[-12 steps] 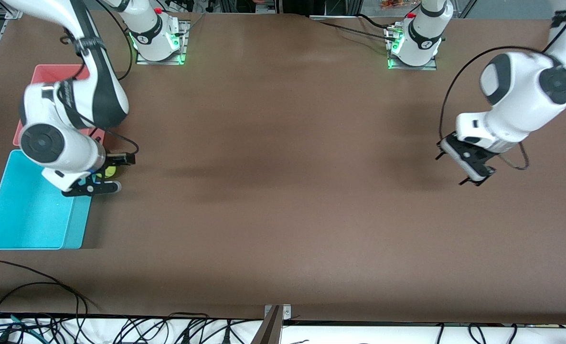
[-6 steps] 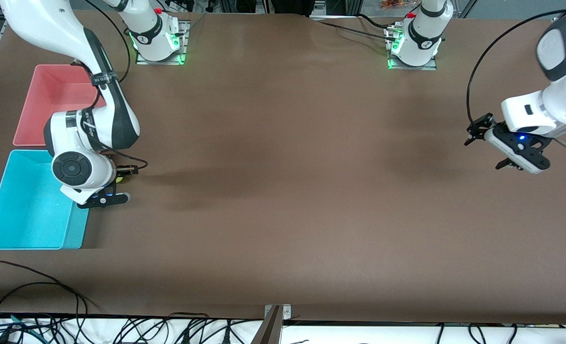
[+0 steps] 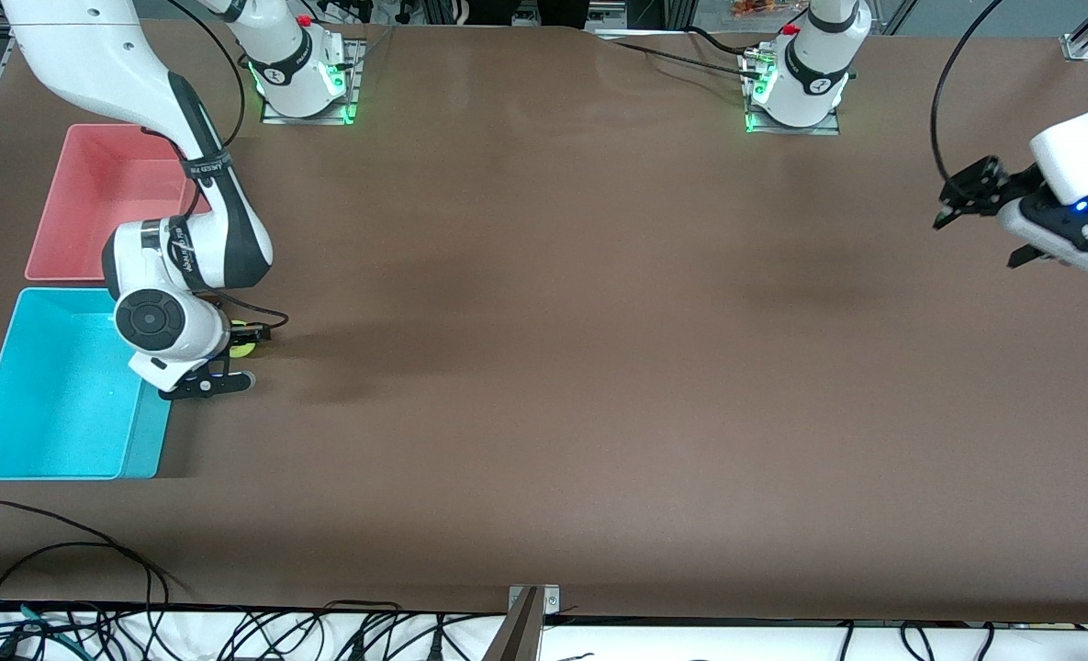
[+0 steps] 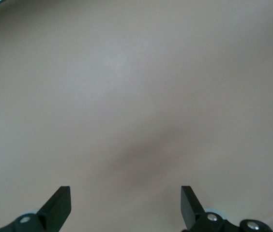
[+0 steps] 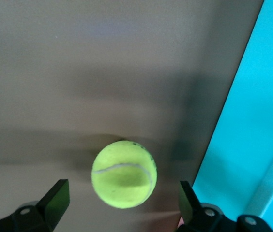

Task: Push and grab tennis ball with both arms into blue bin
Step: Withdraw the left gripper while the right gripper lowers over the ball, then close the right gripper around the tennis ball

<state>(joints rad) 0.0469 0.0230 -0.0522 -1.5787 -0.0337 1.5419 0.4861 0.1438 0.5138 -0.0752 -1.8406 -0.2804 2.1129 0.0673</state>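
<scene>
Right gripper [image 3: 229, 356] hangs low over the brown table [image 3: 544, 367] just beside the blue bin [image 3: 48, 404], jaws spread wide and gripping nothing; the tennis ball [image 5: 124, 174] sits on the table between its fingers, close to the bin's wall. A pink bin [image 3: 94, 197] lies farther from the front camera. Left gripper [image 3: 980, 207], jaws wide and holding nothing, hovers over bare table at the left arm's end, well apart

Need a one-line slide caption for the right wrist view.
Open right gripper above the tennis ball on the brown table, beside the blue bin.
</scene>
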